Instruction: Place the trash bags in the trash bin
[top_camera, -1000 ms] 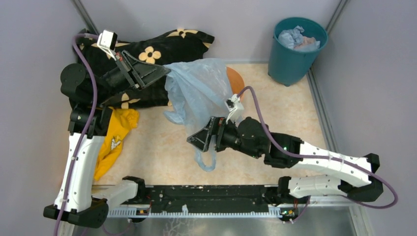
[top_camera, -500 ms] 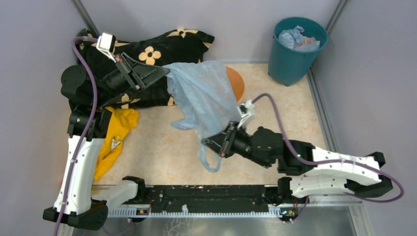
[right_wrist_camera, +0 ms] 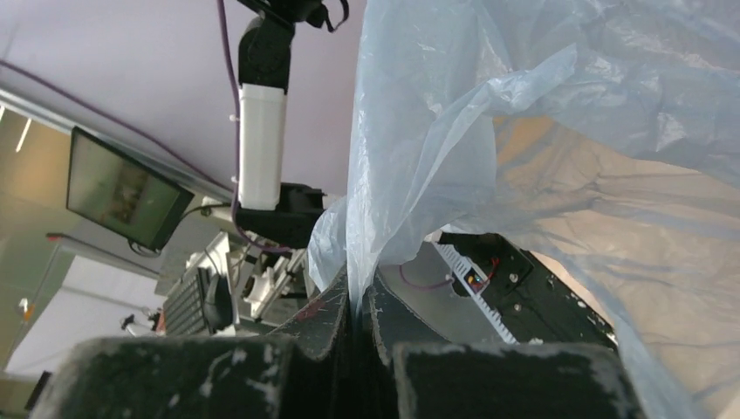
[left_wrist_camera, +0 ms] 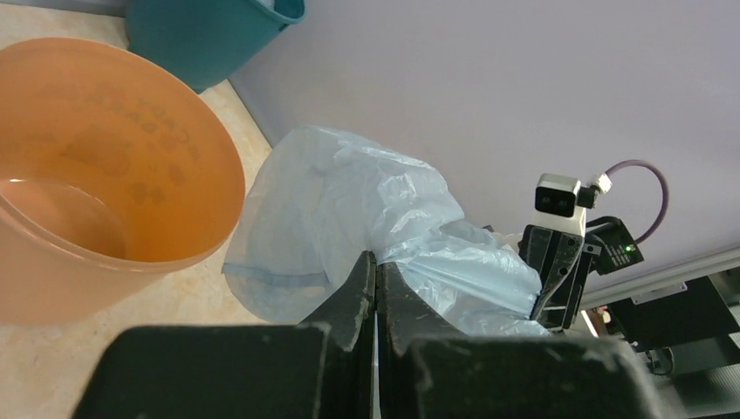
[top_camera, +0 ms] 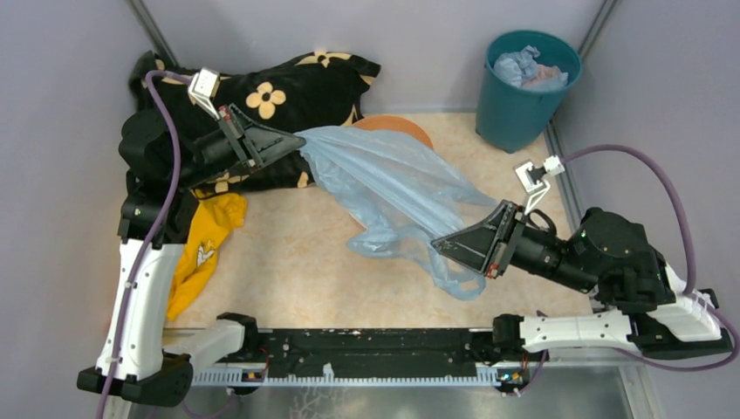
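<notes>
One pale blue see-through trash bag (top_camera: 393,188) hangs stretched above the table between my two grippers. My left gripper (top_camera: 299,140) is shut on its far-left edge, film pinched between the tips (left_wrist_camera: 377,262). My right gripper (top_camera: 438,246) is shut on the bag's near-right edge, and a strip of film runs down between its jaws (right_wrist_camera: 358,284). The peach-orange trash bin (top_camera: 394,124) stands behind the bag, mostly covered by it. In the left wrist view the trash bin (left_wrist_camera: 113,175) stands open-mouthed left of the trash bag (left_wrist_camera: 349,209). A loop handle dangles below the right gripper.
A dark teal bucket (top_camera: 524,87) with crumpled material inside stands in the far right corner. A black flowered cloth (top_camera: 297,78) lies along the back left, and a yellow cloth (top_camera: 205,244) sits beside the left arm. Grey walls close the sides.
My right gripper closed on the bag's lower edge and drew it right and upward, pulling the film taut. The left gripper kept its hold and sank slightly.
</notes>
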{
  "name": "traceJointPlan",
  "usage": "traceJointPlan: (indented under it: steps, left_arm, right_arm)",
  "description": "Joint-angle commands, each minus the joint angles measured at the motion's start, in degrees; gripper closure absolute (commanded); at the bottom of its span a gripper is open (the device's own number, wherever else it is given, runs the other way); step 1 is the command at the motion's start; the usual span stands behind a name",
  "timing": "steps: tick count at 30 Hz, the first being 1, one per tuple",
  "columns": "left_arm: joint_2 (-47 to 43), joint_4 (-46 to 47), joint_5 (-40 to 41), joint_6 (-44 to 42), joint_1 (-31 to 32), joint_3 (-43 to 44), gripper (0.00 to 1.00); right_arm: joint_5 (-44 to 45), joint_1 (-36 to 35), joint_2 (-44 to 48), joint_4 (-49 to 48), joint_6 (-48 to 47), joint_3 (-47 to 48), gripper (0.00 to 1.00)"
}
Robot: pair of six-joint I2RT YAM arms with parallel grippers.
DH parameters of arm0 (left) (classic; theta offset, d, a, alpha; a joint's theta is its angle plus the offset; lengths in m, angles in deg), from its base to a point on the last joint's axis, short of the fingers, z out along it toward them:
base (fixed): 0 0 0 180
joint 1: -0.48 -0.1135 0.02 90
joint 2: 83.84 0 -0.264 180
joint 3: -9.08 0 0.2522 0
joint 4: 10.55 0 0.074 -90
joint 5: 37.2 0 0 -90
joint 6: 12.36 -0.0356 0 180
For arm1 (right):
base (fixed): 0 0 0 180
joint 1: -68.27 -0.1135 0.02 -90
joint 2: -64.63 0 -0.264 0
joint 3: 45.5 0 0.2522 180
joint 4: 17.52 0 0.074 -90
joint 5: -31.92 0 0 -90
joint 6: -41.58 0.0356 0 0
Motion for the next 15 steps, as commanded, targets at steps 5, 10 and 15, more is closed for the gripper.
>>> traceJointPlan:
  steps: [5, 10, 15]
  left_arm:
    - [-7.3, -4.0, -1.4, -1.2, -1.2, -3.0, 1.0]
    - [-17.3, -10.5, -1.2, -1.1, -1.1, -9.4, 1.0]
    - [-26.2, -19.1, 2.6, -1.5, -1.2, -14.7, 1.0]
  right_arm:
    - [-2.0, -0.7, 1.6, 4.2, -1.2, 0.0, 1.0]
    - [-5.6, -0.6, 0.8, 4.8, 1.4, -2.0, 1.0]
    - [-11.4, -0.6, 1.1, -0.2, 5.2, -12.3, 1.0]
